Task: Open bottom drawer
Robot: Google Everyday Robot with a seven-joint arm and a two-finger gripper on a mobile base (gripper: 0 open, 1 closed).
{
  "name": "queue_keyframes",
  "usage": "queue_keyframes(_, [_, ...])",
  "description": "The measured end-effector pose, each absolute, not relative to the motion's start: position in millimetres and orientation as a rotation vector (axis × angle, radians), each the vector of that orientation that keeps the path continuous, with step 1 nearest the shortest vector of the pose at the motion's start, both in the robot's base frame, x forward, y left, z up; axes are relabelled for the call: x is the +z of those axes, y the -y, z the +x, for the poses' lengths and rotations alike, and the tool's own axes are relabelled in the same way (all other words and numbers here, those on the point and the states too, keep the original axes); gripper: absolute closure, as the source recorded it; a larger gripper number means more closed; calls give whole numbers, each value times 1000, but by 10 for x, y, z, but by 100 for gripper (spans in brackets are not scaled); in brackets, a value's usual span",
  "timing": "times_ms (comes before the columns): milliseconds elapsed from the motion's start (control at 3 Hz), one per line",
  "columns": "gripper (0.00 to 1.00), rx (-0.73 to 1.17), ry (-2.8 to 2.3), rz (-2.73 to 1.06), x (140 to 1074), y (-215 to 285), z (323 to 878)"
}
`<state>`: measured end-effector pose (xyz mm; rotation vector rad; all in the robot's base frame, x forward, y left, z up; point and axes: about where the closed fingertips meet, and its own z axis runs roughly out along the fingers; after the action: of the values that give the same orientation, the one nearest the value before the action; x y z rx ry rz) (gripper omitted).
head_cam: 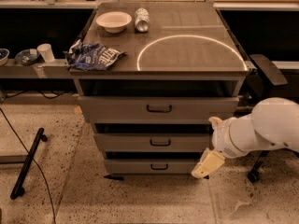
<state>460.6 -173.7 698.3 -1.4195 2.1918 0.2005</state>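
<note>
The bottom drawer [140, 166] is the narrowest, lowest grey front of the cabinet, with a small dark loop handle [159, 166] at its centre. It stands slightly forward, like the two drawers above. My gripper [205, 164], cream-coloured at the end of the white arm [261, 129], hangs just off the drawer's right end, to the right of the handle and apart from it.
The mid drawer [154, 142] and top drawer [156, 108] are above. On the cabinet top [196, 55] lie a white bowl [113, 20], a can [141, 19] and a blue chip bag [93, 56]. A black pole [28, 162] lies on the floor at left. A chair [266, 73] stands right.
</note>
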Motion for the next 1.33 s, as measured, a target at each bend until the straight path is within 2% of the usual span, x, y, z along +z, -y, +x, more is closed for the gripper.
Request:
queue_keyframes(333, [0,266,-2068,-1250,6775,1643,5126])
queue_keyframes(1000, [0,256,-2112,-1309,6382,1633,5204])
queue_keyframes(1333, [0,187,-2118,-1428,5745,1716,5078])
